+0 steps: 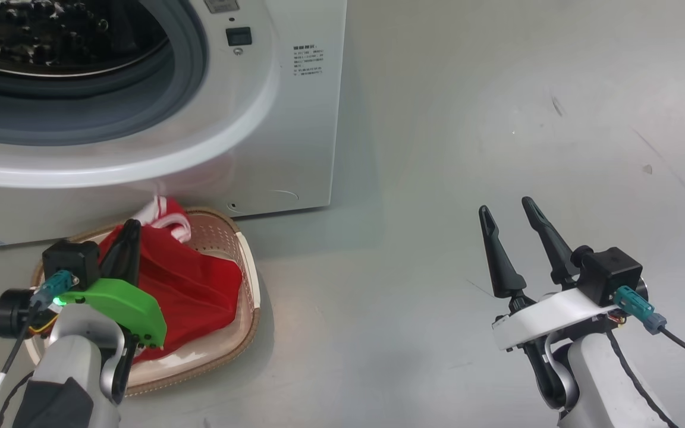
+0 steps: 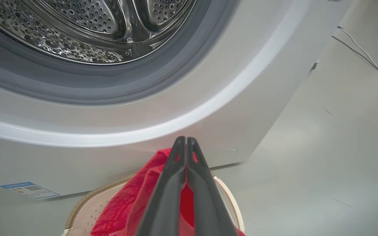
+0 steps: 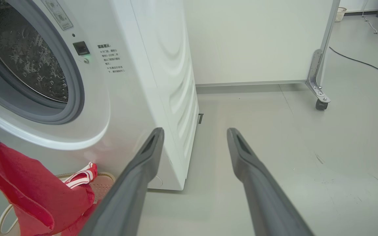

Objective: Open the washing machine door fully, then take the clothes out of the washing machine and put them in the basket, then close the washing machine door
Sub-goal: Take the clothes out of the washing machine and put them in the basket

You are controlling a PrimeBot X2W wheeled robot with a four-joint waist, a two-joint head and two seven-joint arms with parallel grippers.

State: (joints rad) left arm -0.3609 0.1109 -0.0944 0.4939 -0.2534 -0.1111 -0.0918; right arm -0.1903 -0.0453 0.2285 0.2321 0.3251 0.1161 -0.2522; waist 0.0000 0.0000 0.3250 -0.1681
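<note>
The white washing machine fills the upper left, its steel drum showing through the uncovered opening; its door is out of view. The cream basket stands on the floor right in front of it. Red clothes with white stripe trim lie draped in the basket. My left gripper is shut on the clothes just above the basket rim, and the fabric hangs from its tip. My right gripper stands open with nothing in it over bare floor to the right, its fingers pointing past the machine's corner.
Grey floor stretches to the right of the machine. Behind it stands a white panel on a castor foot. A dark cable runs across the floor at the far right. A blue sticker sits low on the machine front.
</note>
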